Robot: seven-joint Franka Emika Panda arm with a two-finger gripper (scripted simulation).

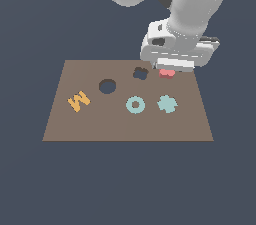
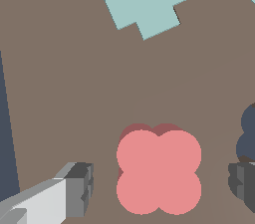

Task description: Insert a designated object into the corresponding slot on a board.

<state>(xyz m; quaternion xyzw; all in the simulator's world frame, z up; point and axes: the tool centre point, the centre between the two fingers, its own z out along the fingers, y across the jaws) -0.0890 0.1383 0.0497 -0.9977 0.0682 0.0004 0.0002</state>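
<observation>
The pink block (image 2: 159, 170) lies flat on the board (image 1: 100, 124), right of centre in the exterior view, not yet gripped. The fingers (image 2: 79, 188) are spread apart, one on each side of it, untouching. The slot (image 1: 140, 73) — just left — is still empty. Bare board is seen around.

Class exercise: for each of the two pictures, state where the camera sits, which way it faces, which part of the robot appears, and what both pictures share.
Exterior view: off the arm, raised, looking down at the brown board; the arm and claw show over the pink lobed block.
Wrist view: on the wrist, looking down between the claw's fingers; they stand apart on either side of the block, not touching it.
Shared: the pink block, the teal cross piece, the lobed slot, the board.
</observation>
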